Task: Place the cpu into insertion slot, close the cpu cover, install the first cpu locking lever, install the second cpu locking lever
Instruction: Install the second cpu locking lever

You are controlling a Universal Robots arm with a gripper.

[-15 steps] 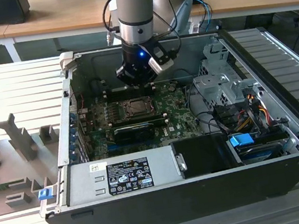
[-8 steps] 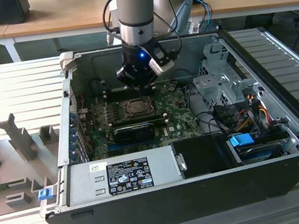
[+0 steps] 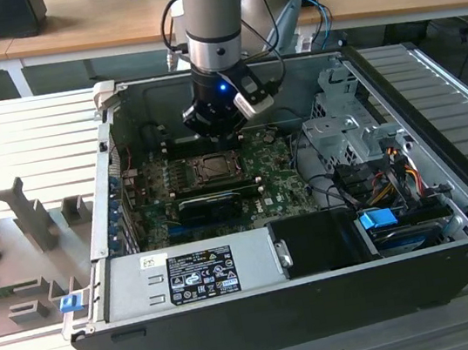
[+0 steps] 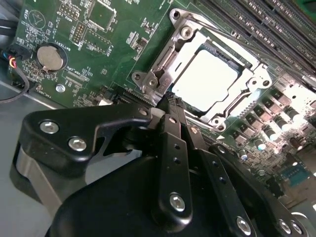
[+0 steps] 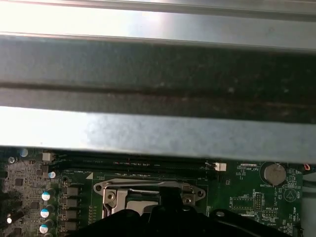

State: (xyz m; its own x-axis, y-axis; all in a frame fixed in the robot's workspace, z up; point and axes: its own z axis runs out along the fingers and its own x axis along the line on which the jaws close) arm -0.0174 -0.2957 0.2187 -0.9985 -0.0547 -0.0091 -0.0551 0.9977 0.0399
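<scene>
The gripper [image 4: 170, 106] hangs low inside the open computer case [image 3: 449, 196], its black fingers [image 4: 173, 148] pressed together with nothing between them, tips just beside the far edge of the cpu cover [image 4: 163, 66]. That cover lies down over the insertion slot [image 4: 219, 116] on the green board [image 4: 113, 44], and the cpu [image 4: 205, 81] (pale, glaring) shows through its square opening.

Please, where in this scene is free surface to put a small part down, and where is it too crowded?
Free: the ribbed grey table on the exterior view's left of the computer case, behind the grey fixtures. Also the flat power supply top. Crowded: the green board around the insertion slot under the gripper, and the cables on the exterior view's right.
</scene>
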